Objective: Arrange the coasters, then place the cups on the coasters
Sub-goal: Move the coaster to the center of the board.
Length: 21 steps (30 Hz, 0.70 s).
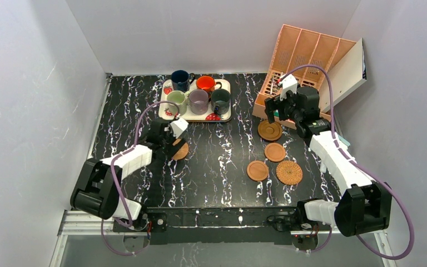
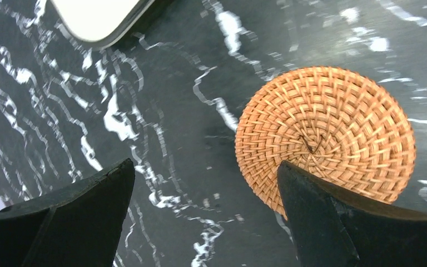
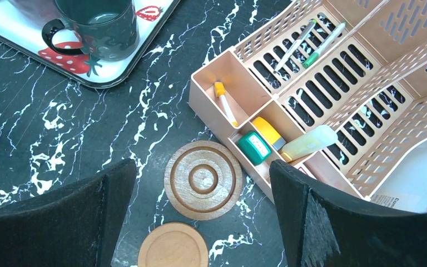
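A: The left gripper [image 2: 204, 167] stands wide open and empty over the left half of the table. One finger [image 2: 322, 217] overlaps the edge of a wicker coaster [image 2: 325, 130], which lies flat there on its own.

B: And the cups?

A: All five are on the strawberry tray [image 1: 194, 118] at the far middle. The navy cup [image 1: 180, 79] and orange-red cup [image 1: 205, 83] are behind. The pale green cup [image 1: 175, 100], mauve cup [image 1: 198, 101] and grey-green cup [image 1: 220, 100] are in front. None sits on a coaster.

B: The other coasters?

A: They are loosely clustered to the right, not in a row. The ringed coaster [image 3: 203, 179] lies just beside the peach organizer [image 3: 311, 83]. Nearer are two terracotta coasters [image 1: 274, 152] and a second wicker one [image 1: 289, 172]. The right gripper [image 1: 275, 105], also gaping and empty, hangs above the ringed one.

B: So he'd judge the arranging barely begun, with every cup yet to move.
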{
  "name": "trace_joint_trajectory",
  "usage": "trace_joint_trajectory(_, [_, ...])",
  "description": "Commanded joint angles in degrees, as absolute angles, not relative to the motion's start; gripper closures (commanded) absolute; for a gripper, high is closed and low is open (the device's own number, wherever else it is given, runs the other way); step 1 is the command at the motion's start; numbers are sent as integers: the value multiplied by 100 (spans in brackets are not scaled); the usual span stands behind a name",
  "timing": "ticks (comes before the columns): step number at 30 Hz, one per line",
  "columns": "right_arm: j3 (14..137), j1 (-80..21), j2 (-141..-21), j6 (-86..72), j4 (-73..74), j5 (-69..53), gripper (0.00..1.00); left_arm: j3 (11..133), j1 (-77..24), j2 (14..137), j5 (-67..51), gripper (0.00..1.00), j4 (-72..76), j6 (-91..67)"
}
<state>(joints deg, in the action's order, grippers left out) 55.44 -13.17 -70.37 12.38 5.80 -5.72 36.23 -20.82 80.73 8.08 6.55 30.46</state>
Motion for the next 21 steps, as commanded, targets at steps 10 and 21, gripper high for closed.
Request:
trace_joint_trajectory(10, [5561, -1226, -6719, 1223, 334, -545, 1, 3538, -443, 8247, 763, 2, 1274, 2965])
trace_joint_trajectory(21, [5565, -1206, -6730, 1241, 397, -696, 1, 4243, 254, 9333, 1774, 2, 1753, 2611])
